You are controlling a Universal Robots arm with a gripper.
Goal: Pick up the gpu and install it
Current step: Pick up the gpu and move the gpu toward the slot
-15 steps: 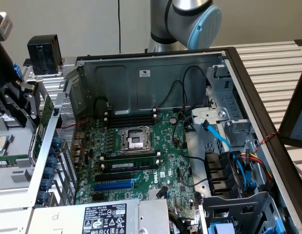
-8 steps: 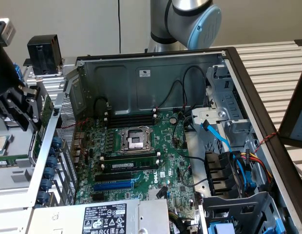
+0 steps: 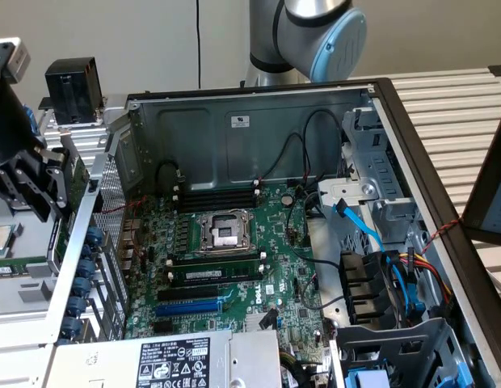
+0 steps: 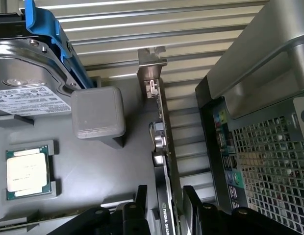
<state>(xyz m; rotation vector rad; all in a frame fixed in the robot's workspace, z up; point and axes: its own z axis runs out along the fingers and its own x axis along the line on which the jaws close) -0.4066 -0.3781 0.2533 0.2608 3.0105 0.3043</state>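
Gripper: dark gripper (image 3: 45, 187) at the exterior view's left edge, outside the case (image 3: 258, 121); partly cut off by the frame.
Fingers: in the wrist view the fingers (image 4: 141, 200) stand apart, one on each side of the gpu (image 4: 164, 147). A thin sliver of gray shows between each and the card, so they do not look pressed on it. Their roots are lost in shadow.
Gpu: stands on edge on the tray (image 4: 93, 186) and is seen edge-on. Its silver bracket (image 4: 152, 63) is at the end far from the gripper. The near end is hidden between the fingers, and the white lettering on it is cut off.
Tray: gray. A cpu (image 4: 27, 171) lies flat in a recess. A drive (image 4: 24, 83) sits in a blue carrier (image 4: 44, 29), half out of frame. A gray block (image 4: 98, 112) is just beside the gpu.
Case: open at the centre of the exterior view, with the motherboard (image 3: 226, 242) inside and a blue slot (image 3: 188, 307) at lower centre. Cables hide the board's right part.
Grille: the case's perforated rear (image 4: 269, 166) is near the gpu, apart from it.
Arm: upper centre (image 3: 315, 32), cut off at the top.
Unclear: in the exterior view the gripper and the case wall mask the card.
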